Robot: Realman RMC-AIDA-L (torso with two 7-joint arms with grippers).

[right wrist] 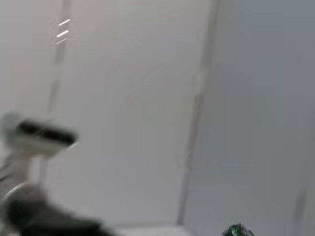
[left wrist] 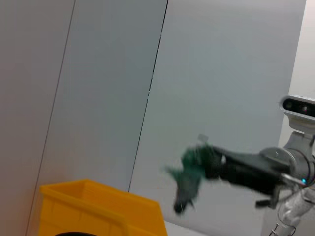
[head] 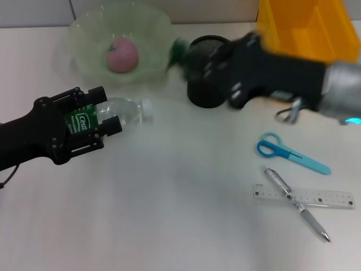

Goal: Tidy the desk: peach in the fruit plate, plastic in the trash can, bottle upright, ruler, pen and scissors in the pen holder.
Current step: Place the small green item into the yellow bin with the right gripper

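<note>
The left gripper (head: 93, 121) is clamping its fingers around a lying water bottle (head: 121, 110) near the desk's (head: 169, 214) left edge. The right gripper (head: 189, 59) is pinching green plastic (head: 179, 52) above the black pen holder (head: 204, 84) toward the far edge. The peach (head: 122, 55) is sitting in the fruit plate (head: 84, 34) at the far left. Scissors (head: 290, 152), pen (head: 296, 204) and ruler (head: 333, 199) are lying near the right edge, the pen crossing the ruler, before the yellow bin (head: 310, 25) at the far right corner.
</note>
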